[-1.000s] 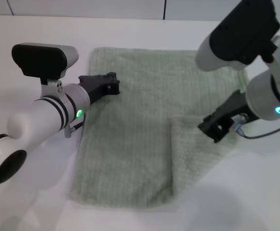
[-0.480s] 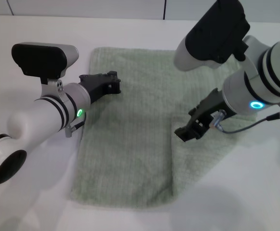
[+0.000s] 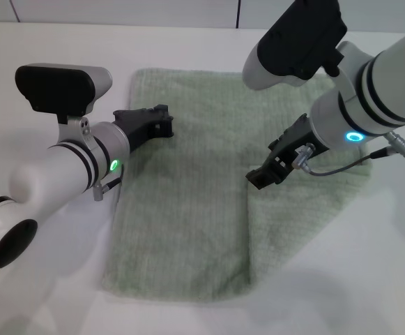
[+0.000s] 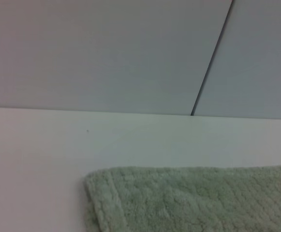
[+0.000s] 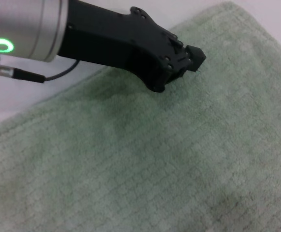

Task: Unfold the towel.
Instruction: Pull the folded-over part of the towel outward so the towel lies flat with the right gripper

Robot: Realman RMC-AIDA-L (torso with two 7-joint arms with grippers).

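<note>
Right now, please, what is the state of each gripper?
Left gripper: shut, holding nothing, over the towel near its far left edge.
Right gripper: cannot be told; it is at the folded flap's corner.

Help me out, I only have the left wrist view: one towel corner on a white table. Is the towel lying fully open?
Observer: No. In the head view the towel has a flap folded over its near right part.
Operator: Where is the right tool?
Observer: The right tool hangs low at that flap's far inner corner; contact is unclear.
Operator: And the left tool?
Observer: The left tool sits over the towel's far left part, beside its left edge.
</note>
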